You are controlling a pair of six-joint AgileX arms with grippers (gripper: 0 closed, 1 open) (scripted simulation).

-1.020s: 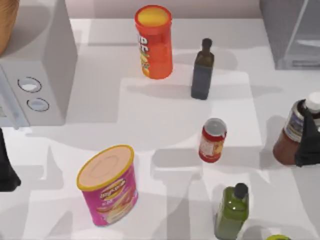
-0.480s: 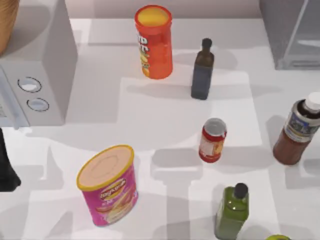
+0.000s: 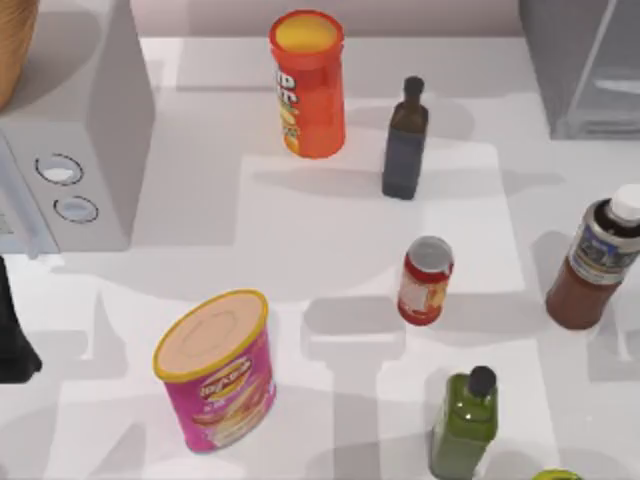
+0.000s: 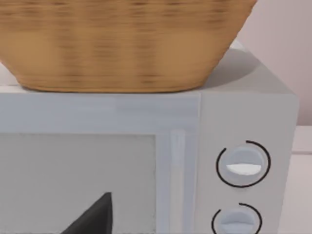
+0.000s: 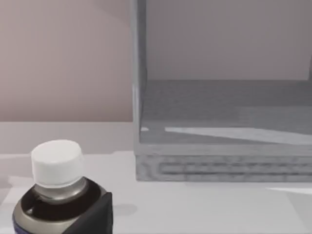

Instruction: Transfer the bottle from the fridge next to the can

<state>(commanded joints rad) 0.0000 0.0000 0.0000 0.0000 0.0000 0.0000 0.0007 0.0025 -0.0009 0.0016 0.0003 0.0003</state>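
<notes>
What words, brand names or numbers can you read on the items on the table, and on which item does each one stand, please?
"P" and part of a second letter: large white lettering on the orange chip tube, the rest turned away.
Pink tub: yellow logo script, too blurred to read.
Can: yellow-white label, unreadable.
Bottle: grey-blue label, print too small.
Green square bottle and dark slim bottle: no text visible.

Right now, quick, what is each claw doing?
Left claw: parked at the table's left edge, can't tell if open or shut.
Right claw: beside the bottle, can't tell either.
</notes>
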